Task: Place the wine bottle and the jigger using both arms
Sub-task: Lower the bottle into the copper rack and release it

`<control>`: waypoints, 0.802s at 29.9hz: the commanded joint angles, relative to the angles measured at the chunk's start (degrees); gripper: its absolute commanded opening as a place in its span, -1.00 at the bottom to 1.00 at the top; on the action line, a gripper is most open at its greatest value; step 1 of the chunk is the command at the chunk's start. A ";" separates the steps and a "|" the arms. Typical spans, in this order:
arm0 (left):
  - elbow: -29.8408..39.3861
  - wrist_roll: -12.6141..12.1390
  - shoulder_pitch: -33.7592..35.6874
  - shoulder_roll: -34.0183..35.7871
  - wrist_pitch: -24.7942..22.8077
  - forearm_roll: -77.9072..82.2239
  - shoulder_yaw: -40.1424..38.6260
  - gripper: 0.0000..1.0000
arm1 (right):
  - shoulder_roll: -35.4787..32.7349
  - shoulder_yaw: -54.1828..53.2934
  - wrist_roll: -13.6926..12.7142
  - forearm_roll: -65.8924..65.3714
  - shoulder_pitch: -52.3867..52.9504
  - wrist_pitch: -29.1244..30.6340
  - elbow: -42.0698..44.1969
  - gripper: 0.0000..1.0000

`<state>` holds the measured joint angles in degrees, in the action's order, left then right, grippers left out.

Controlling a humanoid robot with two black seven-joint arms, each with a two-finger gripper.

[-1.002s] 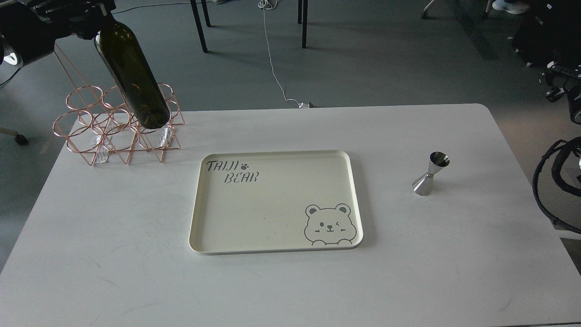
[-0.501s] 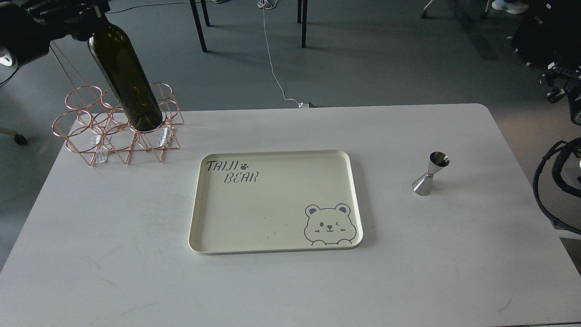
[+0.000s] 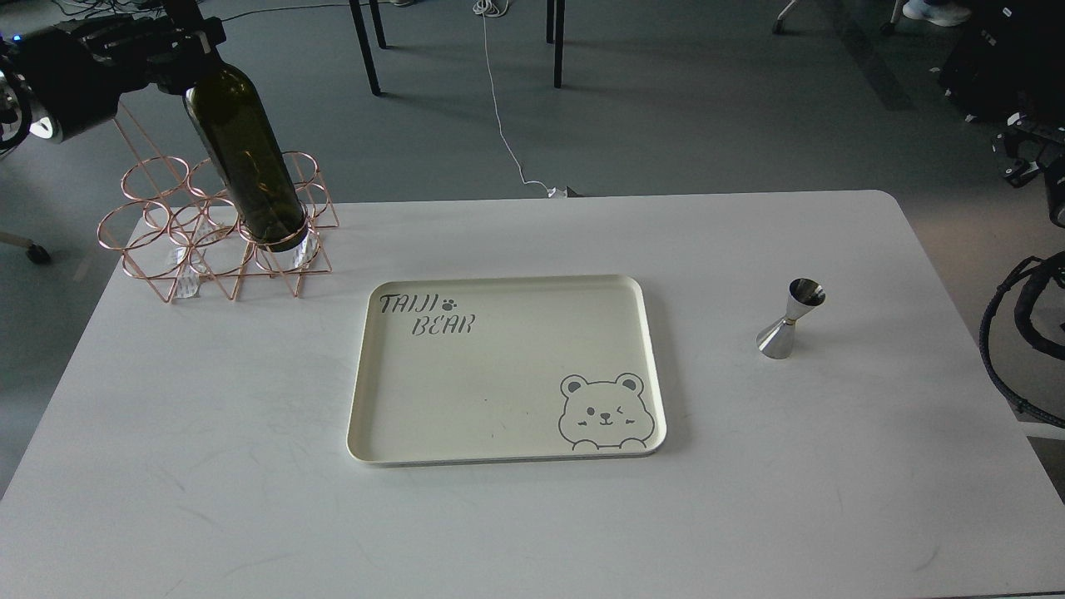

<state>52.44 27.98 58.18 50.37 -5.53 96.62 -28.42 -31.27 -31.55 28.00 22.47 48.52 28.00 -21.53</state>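
Bottle position has changed: the wine bottle (image 3: 245, 162), gripped at its neck by the closed left pincer (image 3: 185, 37), now leans less and sits lower in the copper rack (image 3: 150, 241), while the jigger (image 3: 790, 319) remains untouched on the tabletop (image 3: 499, 532); right pincer unseen.

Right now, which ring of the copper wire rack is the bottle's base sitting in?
The wine bottle leans with its base in the front-right ring, nearest the tray, of the copper rack. The other rings hold no bottle. The left pincer grips its neck.

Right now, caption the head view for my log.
Left gripper holds wine bottle over copper rack; jigger waits.
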 commanded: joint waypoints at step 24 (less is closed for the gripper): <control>-3.04 0.02 -0.52 -1.68 5.53 -6.10 8.73 -0.14 | 0.16 0.17 0.00 -0.06 0.09 0.00 -0.09 0.95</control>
<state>49.40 28.00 57.76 48.66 0.01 90.40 -19.71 -31.11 -31.41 28.00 22.39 48.58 28.00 -21.62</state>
